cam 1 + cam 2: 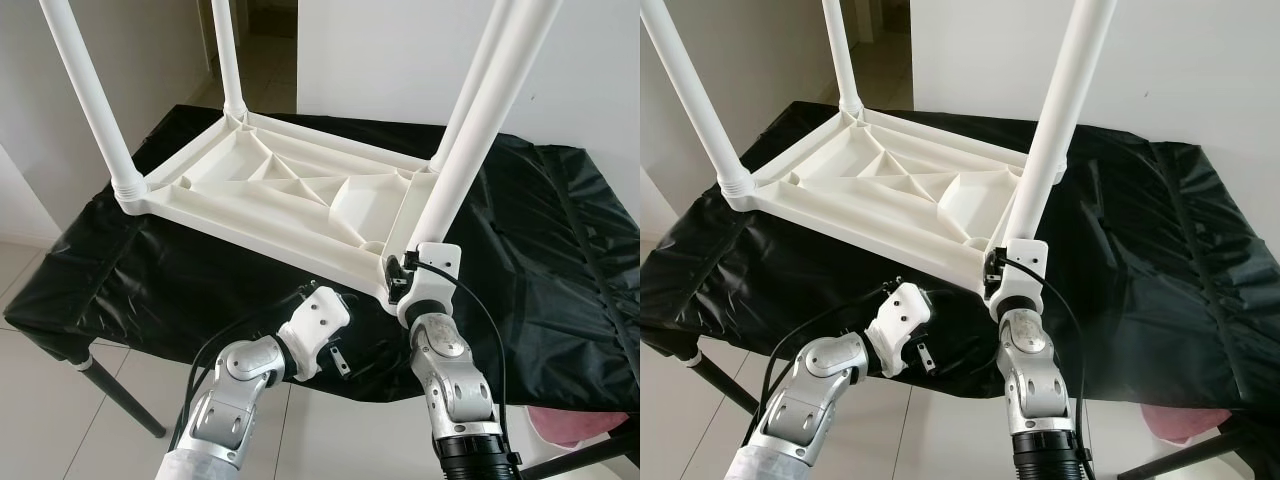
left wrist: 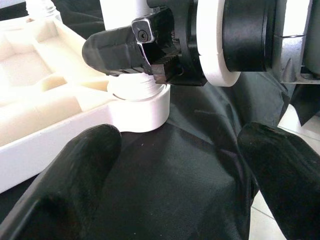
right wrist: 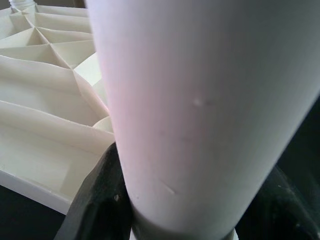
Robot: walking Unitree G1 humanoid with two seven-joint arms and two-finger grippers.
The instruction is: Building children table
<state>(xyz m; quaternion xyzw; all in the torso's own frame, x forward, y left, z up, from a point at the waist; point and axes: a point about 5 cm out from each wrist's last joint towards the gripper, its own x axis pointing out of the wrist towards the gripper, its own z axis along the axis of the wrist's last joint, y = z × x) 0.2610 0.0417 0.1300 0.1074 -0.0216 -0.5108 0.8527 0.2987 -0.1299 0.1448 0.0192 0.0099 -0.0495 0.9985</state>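
A white plastic children's table (image 1: pixel 290 190) lies upside down on a black-covered surface, its legs pointing up. My right gripper (image 1: pixel 405 272) is shut on the base of the near right leg (image 1: pixel 480 110), just above its socket collar (image 2: pixel 140 102). In the right wrist view the leg (image 3: pixel 200 100) stands between the black fingers (image 3: pixel 97 200). My left gripper (image 2: pixel 177 165) is open, low over the black cover just in front of that same corner, nothing between its fingers (image 2: pixel 65 190). Its white wrist (image 1: pixel 315 325) hovers at the cover's front edge.
The black cover (image 1: pixel 550 250) drapes over the supporting table, which has a black metal leg (image 1: pixel 120 395) at the left. Other white legs rise at the near left (image 1: pixel 95 100) and the back (image 1: pixel 228 55). Pale tiled floor lies below, with something pink (image 1: pixel 575 425) at the lower right.
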